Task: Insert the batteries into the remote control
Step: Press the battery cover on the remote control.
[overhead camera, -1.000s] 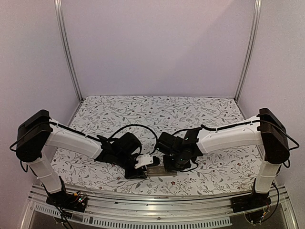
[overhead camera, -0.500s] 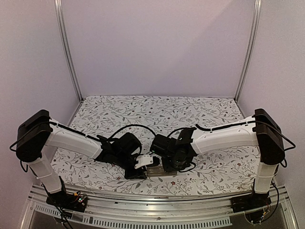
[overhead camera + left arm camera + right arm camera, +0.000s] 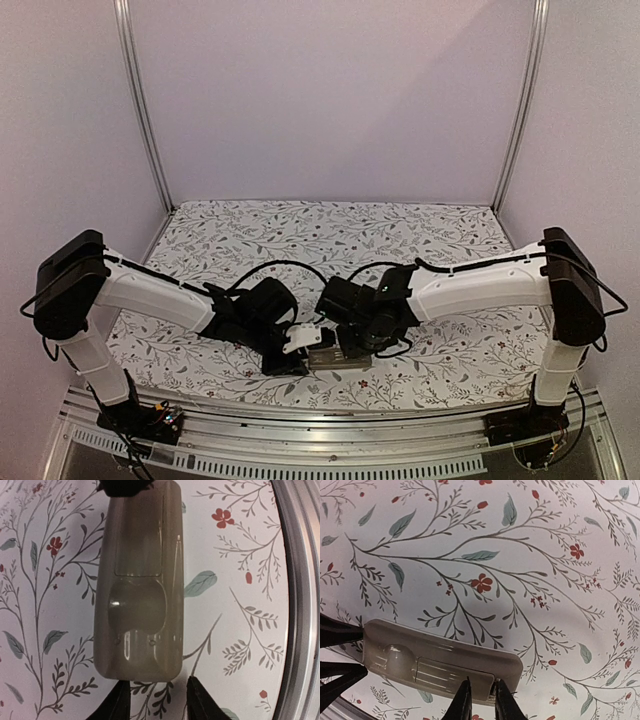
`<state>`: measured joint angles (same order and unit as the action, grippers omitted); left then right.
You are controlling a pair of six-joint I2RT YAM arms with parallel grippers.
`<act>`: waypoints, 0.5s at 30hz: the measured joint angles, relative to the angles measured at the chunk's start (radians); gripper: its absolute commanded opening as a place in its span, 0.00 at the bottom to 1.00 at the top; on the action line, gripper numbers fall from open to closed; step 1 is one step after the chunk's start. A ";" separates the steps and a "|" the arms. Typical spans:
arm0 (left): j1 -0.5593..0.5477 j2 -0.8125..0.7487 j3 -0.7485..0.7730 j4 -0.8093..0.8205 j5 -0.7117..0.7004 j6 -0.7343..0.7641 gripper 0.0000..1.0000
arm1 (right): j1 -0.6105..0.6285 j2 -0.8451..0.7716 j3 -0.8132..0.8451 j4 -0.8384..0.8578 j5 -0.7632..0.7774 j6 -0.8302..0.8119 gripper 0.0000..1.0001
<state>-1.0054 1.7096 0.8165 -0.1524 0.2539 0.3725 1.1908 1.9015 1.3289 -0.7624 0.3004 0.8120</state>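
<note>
remote control (image 3: pixel 138 595): tan-grey back; no print, number or mark can be read
tablecloth (image 3: pixel 530 545): leaves and red flowers only; no words
arms (image 3: pixel 470 285): white and black shells; no brand or label legible from above

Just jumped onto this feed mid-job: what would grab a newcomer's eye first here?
First, the slim tan-grey plastic remote control, lying back-up on the white floral tablecloth at the table's near middle, its smooth cover seemingly in place. The left gripper flanks one short end, while the right gripper, fingers almost together, sits at its long edge by the cover.
</note>
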 measured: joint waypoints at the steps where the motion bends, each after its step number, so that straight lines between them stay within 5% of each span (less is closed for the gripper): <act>1: 0.000 0.000 0.002 0.000 0.000 0.000 0.38 | -0.001 -0.016 -0.005 0.014 -0.004 -0.008 0.02; 15: -0.001 0.000 0.006 -0.002 0.000 -0.001 0.38 | -0.040 -0.115 -0.138 0.191 -0.124 -0.019 0.00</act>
<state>-1.0061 1.7096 0.8223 -0.1539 0.2535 0.3717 1.1507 1.7866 1.1908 -0.5713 0.1761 0.7929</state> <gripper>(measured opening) 0.381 0.003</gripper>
